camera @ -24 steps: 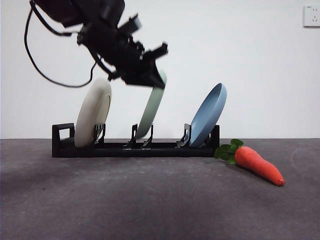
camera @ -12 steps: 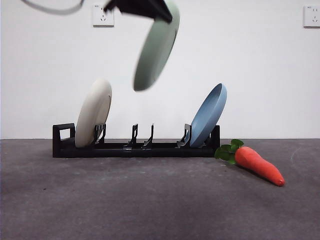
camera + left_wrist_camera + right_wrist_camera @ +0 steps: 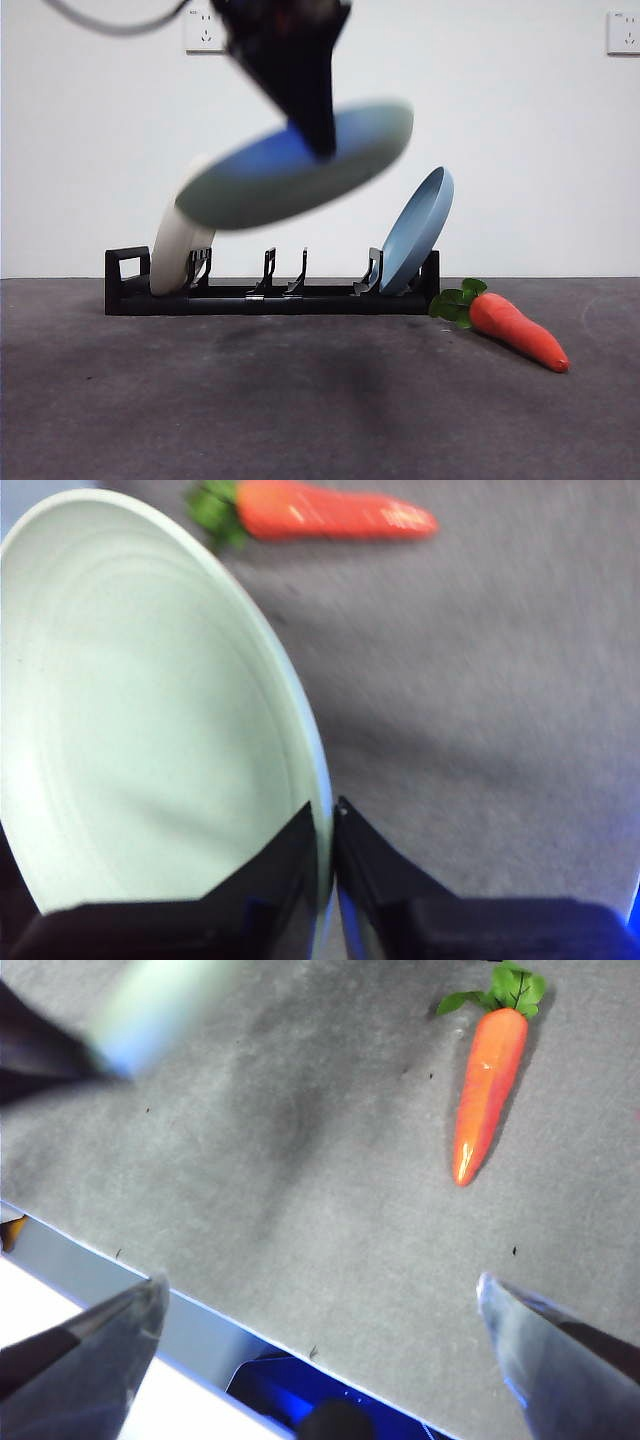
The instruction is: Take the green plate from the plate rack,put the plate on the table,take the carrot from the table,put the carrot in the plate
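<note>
We saw the bench (image 3: 300, 400), dark grey and mottled, reaching across the whole near part of the scene. On it, toward the far side, stood the plate rack (image 3: 270, 295), long, low and black, with a cream-white plate (image 3: 175, 255) leaning at its left end and a blue plate (image 3: 418, 230) leaning at its right end. The slots in the middle of the rack were free.

The green plate (image 3: 300, 165) was in the air, above the rack and nearer to us, blurred and tilted close to flat, with its left edge lower. The left end effector (image 3: 325, 825) was pinching its rim, with one jaw on each face of the plate, as the left wrist view showed. In the front view this arm came down from above, big and dark.

The right end effector (image 3: 320, 1310) waited with its jaws spread wide apart, over bare bench, and the carrot was in its view.

The carrot (image 3: 515, 328) lay on the bench to the right, just beside the right end of the rack, its green leaves toward the rack and its tip pointing right and near.

We judged that the step in hand was to set the plate down. To do it well, the arm should level the plate fully, lower it slowly on the free bench in front of the rack, well apart from the carrot, and open only when the bottom of the plate rests on the bench.
</note>
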### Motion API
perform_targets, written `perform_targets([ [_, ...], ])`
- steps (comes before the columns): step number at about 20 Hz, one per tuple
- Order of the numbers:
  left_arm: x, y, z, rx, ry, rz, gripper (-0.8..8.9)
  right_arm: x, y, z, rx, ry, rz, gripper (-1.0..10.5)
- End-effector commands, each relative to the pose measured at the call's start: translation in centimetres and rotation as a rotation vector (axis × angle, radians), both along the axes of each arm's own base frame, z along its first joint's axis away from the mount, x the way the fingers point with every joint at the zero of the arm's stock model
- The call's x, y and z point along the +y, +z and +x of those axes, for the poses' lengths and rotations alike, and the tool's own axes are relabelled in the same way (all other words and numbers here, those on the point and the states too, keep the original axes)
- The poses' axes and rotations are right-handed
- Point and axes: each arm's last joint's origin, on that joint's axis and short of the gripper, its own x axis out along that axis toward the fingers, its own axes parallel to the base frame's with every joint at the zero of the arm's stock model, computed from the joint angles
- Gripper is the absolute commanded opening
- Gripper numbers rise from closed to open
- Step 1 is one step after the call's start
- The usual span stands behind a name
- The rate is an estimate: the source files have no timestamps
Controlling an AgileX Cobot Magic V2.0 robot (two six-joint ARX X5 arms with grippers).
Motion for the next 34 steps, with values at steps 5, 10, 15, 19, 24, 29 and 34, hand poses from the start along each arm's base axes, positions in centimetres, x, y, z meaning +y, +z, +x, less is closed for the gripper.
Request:
perform_targets([
  [5,-1.2,-7.9,-0.6,-0.070,-0.097,0.169,-0.06,0.0,0.1,0.0,-0.008,0.000,0.004,6.5],
  [10,-2.9,-11.9,0.2,-0.075,-0.119,0.264,-0.06,0.0,0.1,0.0,-0.008,0.000,0.004,6.5],
  [15,-3.4,-13.7,0.4,-0.032,-0.139,0.275,0.02,0.0,0.1,0.0,-0.008,0.000,0.003,6.5],
  [19,-3.5,-13.7,0.3,0.003,-0.123,0.232,1.72,0.0,0.1,0.0,-0.008,0.001,0.003,6.5],
  [24,-3.2,-12.2,0.3,-0.023,-0.041,0.170,2.61,0.1,-0.1,1.0,0.007,-0.002,0.002,6.4],
  [29,-1.1,-5.3,-1.1,-0.026,0.090,-0.129,2.61,0.4,-0.7,5.5,0.000,-0.013,0.013,6.2],
  [34,3.1,2.3,-3.9,0.022,0.116,-0.513,2.61,1.6,-3.8,12.1,0.049,0.000,0.007,6.2],
])
